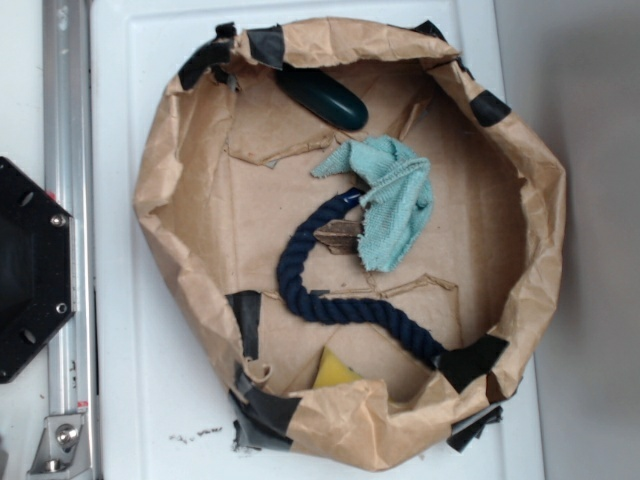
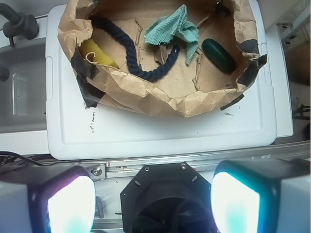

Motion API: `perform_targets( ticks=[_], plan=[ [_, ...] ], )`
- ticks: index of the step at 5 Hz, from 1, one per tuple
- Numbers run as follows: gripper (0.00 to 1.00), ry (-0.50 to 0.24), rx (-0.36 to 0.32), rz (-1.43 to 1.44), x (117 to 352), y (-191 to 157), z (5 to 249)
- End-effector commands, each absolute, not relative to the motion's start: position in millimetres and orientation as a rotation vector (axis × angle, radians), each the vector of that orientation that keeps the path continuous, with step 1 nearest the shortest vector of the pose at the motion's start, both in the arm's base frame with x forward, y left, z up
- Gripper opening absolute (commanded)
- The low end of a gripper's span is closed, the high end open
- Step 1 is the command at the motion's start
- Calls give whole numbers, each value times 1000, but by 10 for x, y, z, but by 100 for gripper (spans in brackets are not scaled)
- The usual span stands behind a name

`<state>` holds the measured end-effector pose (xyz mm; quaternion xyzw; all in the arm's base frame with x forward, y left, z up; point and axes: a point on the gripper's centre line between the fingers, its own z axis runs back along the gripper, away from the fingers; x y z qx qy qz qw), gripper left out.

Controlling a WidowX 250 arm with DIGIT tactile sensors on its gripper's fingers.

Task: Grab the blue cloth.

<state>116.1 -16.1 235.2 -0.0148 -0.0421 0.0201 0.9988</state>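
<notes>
From left to right in the wrist view, I see a yellow piece (image 2: 99, 53) tucked under the paper wall (image 2: 146, 92), then the navy rope (image 2: 131, 58), the blue cloth (image 2: 172, 29) and the dark green oval (image 2: 218, 55). My worry is the rope: its end lies touching the cloth's lower edge, so I judge a low pinch there could catch rope too. The tall crumpled wall could also snag my approach. My gripper (image 2: 146, 204) hangs spread wide and empty, outside the nest; the cloth lies well ahead, inside.
</notes>
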Motion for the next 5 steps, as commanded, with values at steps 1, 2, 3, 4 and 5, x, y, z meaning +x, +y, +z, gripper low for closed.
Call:
perform_targets(
  ticks=[1, 2, 3, 4, 5],
  plan=[
    [100, -84, -30, 40, 1161, -161, 2352],
    [100, -177, -10, 45, 1661, 61, 2033],
    [100, -219, 2, 51, 2170, 284, 1637],
    [100, -197, -22, 45, 2665, 425, 1269],
    [100, -143, -13, 10, 3078, 376, 930]
  ],
)
